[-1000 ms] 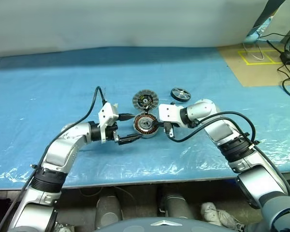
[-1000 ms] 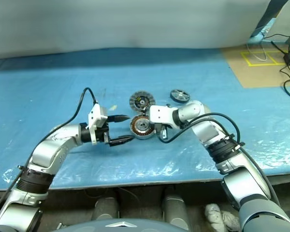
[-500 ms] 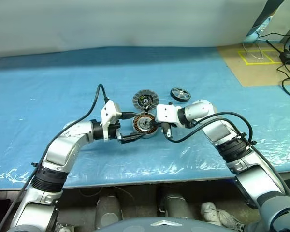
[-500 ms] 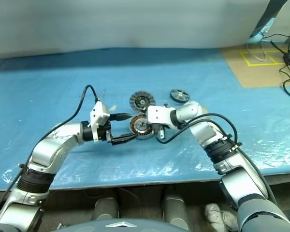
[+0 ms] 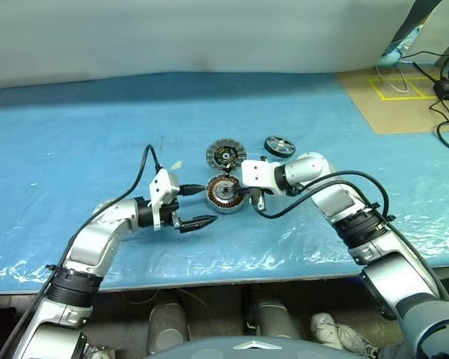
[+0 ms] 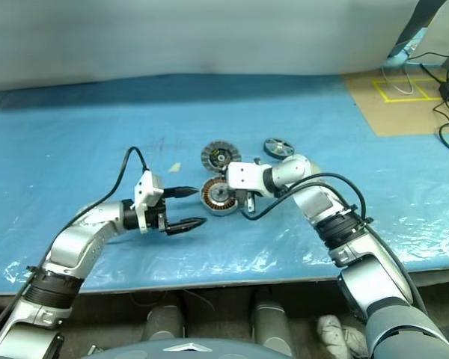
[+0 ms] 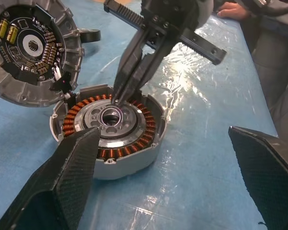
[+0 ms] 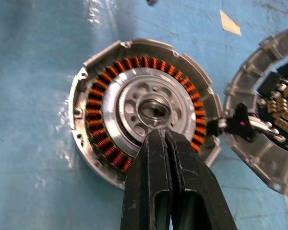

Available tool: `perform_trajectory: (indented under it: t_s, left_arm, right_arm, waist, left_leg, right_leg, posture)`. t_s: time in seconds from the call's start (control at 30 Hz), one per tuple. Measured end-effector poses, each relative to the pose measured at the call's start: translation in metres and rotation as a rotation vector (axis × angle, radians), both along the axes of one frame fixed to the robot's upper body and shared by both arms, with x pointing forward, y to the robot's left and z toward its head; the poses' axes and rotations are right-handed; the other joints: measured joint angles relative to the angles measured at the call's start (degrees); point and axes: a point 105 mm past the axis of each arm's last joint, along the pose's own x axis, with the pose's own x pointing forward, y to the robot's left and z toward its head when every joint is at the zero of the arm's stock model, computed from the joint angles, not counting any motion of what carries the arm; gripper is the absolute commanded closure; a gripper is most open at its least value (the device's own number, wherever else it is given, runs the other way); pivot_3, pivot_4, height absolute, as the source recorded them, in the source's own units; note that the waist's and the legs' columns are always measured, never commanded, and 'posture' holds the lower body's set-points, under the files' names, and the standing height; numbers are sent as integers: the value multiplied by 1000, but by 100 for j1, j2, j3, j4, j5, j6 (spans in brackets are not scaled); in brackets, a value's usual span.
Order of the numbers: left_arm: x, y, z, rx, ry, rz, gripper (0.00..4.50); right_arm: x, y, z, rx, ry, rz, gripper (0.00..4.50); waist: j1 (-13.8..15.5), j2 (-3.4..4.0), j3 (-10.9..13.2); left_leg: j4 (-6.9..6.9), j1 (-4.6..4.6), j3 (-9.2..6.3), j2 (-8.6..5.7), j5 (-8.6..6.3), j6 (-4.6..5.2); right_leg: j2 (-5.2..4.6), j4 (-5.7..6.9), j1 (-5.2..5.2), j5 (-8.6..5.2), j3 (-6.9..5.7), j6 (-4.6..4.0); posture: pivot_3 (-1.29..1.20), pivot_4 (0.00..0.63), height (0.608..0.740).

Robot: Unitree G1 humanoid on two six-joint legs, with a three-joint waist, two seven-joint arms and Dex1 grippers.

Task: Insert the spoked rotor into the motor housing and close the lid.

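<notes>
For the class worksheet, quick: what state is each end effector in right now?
Left end effector: open, holding nothing, beside the motor housing.
Right end effector: closed, empty, tips at the housing's centre hub.

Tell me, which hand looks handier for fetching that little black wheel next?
Probably the right hand. The black wheel lies on the robot's right side, just beyond that arm, though the hand is shut with its tips over the open motor can. The left hand is open but farther away, beyond the can.
</notes>
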Motion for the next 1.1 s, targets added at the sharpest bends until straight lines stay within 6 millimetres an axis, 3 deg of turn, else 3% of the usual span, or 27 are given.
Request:
perform_trajectory:
  t_s: [0.13, 0.47, 0.8, 1.1]
  left_arm:
    - [0, 1, -2, 1, -1, 2, 0]
    - [6, -3, 2, -4, -12, -2, 0]
    - [6, -3, 2, 1, 0, 0, 0]
    - [6, -5, 5, 1, -5, 1, 0]
  right_arm:
    - [6, -2, 7, 16, -10, -22, 4443]
    - [-3, 26, 9, 65, 5, 45, 4443]
    - [2, 9, -3, 13, 21, 4, 4443]
    - [-1, 7, -9, 36, -2, -11, 4443]
  waist:
    - [2, 0, 0]
    - [0, 0, 0]
    - [1, 0, 0]
    - [2, 0, -1]
  left_leg:
    - [0, 0, 0, 0, 0, 0]
    - [-1, 0, 0, 1, 0, 0]
    - [0, 1, 0, 1, 0, 0]
    - [0, 11, 0, 1, 0, 0]
  right_leg:
    - [0, 1, 0, 0, 0, 0]
    - [1, 1, -1, 0, 0, 0]
    - [1, 1, 0, 0, 0, 0]
    - [0, 1, 25, 0, 1, 0]
  posture:
    - [0, 150, 740]
    - [0, 150, 740]
    - [0, 150, 740]
    - [0, 150, 740]
